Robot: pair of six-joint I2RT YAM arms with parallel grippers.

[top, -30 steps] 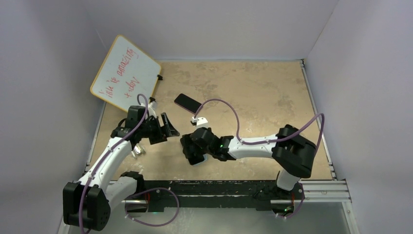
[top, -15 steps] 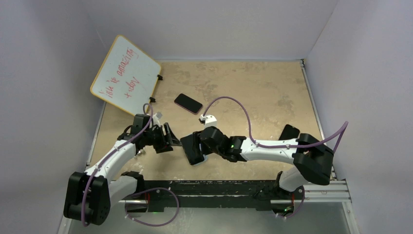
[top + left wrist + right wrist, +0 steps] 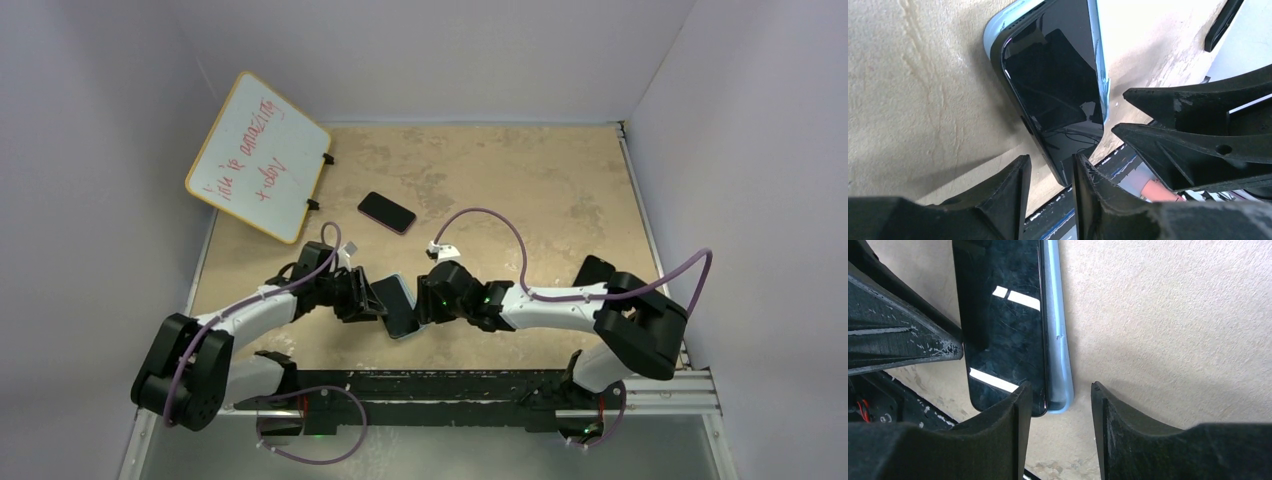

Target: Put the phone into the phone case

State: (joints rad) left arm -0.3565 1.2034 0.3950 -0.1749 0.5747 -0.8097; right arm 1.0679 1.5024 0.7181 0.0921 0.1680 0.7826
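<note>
A: Where is the phone (image 3: 1053,85) lying?
B: It is lying on the blue case (image 3: 1055,340), on the table (image 3: 520,180). The left gripper (image 3: 1050,160) and right gripper (image 3: 1059,387) are straddling its long sides, jaws a little apart.

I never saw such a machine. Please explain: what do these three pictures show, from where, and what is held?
These are two white-and-black robot arms bolted to a tan table. The wide picture looks down from above; the two close ones come from wrist cameras. Between the arms, a black phone rests on a light blue phone case. The left gripper and right gripper straddle its edges, fingers parted, not clamping. Farther back: a second dark flat slab and a whiteboard with red writing.
</note>
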